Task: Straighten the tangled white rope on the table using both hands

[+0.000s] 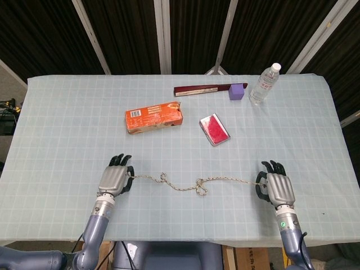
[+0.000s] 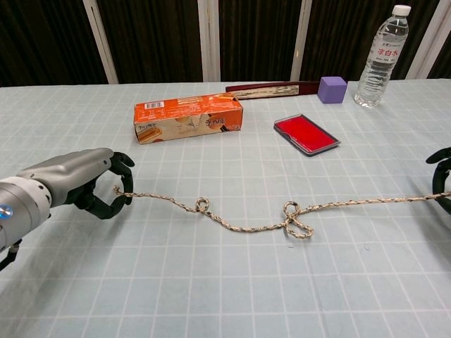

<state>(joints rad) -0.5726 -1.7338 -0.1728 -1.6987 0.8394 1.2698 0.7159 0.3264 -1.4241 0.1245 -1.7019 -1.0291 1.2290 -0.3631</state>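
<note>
The white rope [image 1: 191,183] [image 2: 246,227] lies stretched across the near part of the table between my two hands. It has a small tight loop left of centre [image 2: 202,205] and a larger loop knot near the middle [image 2: 296,222]. My left hand [image 1: 116,181] [image 2: 74,182] pinches the rope's left end. My right hand [image 1: 278,188] holds the right end; in the chest view only its fingers [image 2: 442,180] show at the frame's right edge.
An orange box [image 1: 154,117] and a red flat case [image 1: 214,129] lie beyond the rope. Farther back are a dark red long case [image 1: 201,89], a purple cube [image 1: 236,91] and a water bottle [image 1: 264,84]. The table's front edge [image 1: 185,241] runs just behind my wrists.
</note>
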